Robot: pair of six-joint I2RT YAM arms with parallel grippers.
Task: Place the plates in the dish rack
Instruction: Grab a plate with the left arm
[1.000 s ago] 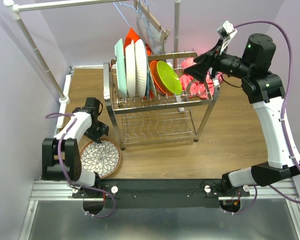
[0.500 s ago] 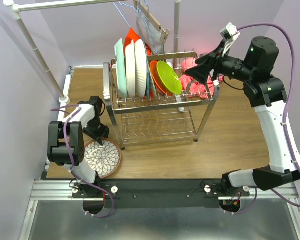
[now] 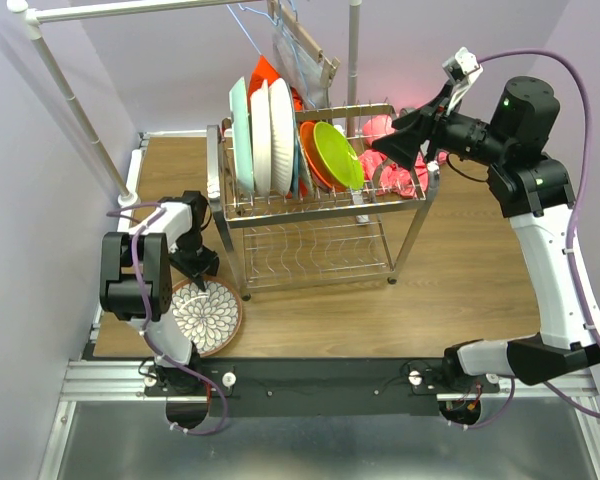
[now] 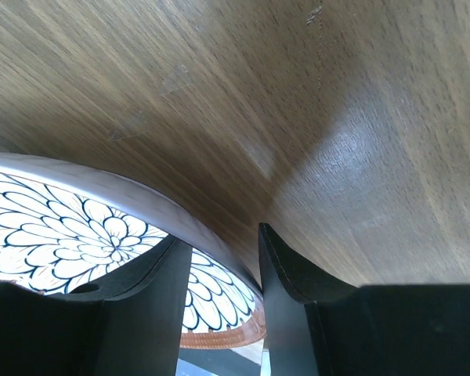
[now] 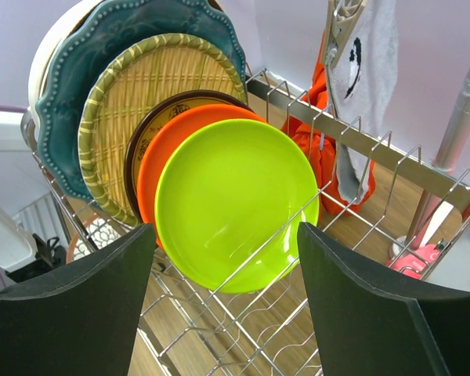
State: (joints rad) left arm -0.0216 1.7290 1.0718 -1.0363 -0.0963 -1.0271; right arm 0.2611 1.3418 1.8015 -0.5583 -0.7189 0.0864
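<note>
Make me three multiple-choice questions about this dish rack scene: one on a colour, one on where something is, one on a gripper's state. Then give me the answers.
1. What colour is the plate at the right end of the row in the dish rack?
A lime green; B purple; C black.
2. Where is the floral plate?
A standing in the rack's upper shelf; B lying on the table, at its near left; C on the rack's lower shelf.
3. How is the right gripper?
A shut on a plate; B shut on a cloth; C open, holding nothing.

Answers:
1 A: the lime green plate stands last at that end.
2 B: it lies flat on the wood, outside the rack.
3 C: its fingers stand wide apart with nothing between them.
</note>
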